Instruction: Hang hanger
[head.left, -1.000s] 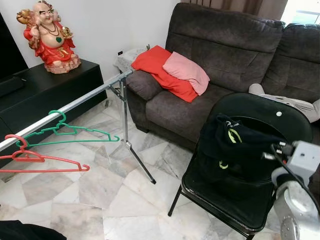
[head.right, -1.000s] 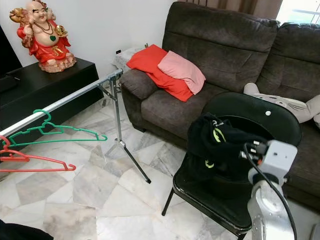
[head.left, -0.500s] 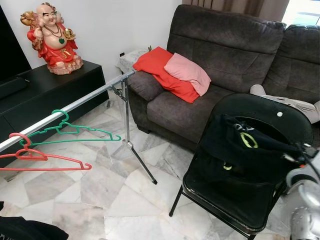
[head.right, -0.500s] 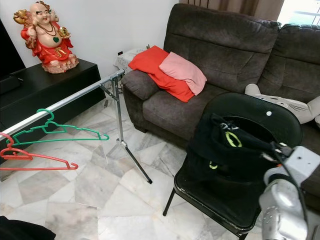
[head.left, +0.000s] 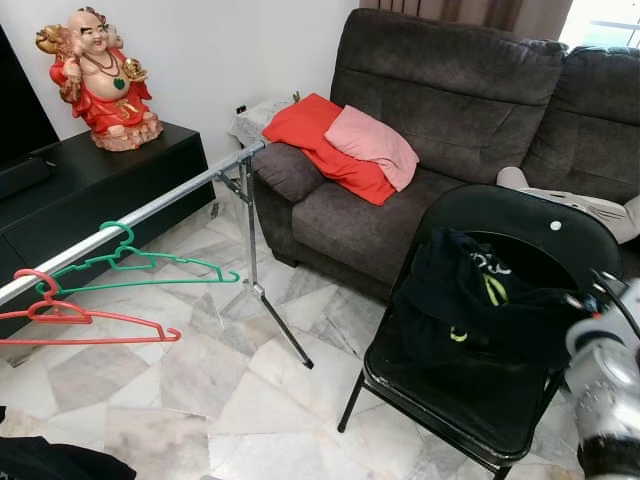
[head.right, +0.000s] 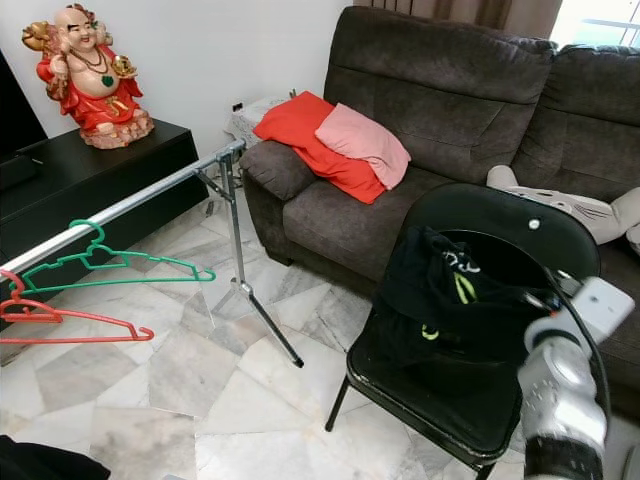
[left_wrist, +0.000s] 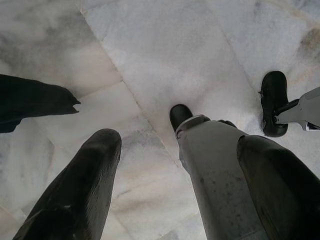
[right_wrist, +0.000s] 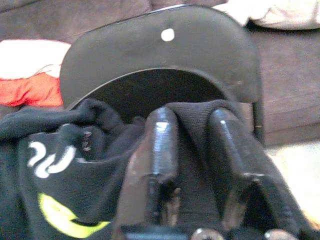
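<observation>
The right end effector (right_wrist: 192, 130) is pinched on a fold of the black garment (head.left: 470, 300), which is draped over the seat of the black chair (head.left: 520, 215). The left end effector (left_wrist: 180, 165) is spread open, pointed down at the marble floor (left_wrist: 165, 55). Left of the chair, the green hanger (head.left: 140, 262) and the red hanger (head.left: 75, 315) are hung on the metal rail (head.left: 170, 200)

i note open marble floor (head.left: 200, 380) between the rail (head.left: 150, 210) and the black chair (head.left: 490, 400). the rail's bare stretch lies beyond the green hanger (head.left: 140, 265); its slanted leg (head.left: 275, 315) crosses the passage, and the sofa (head.left: 420, 130) closes the far side.
</observation>
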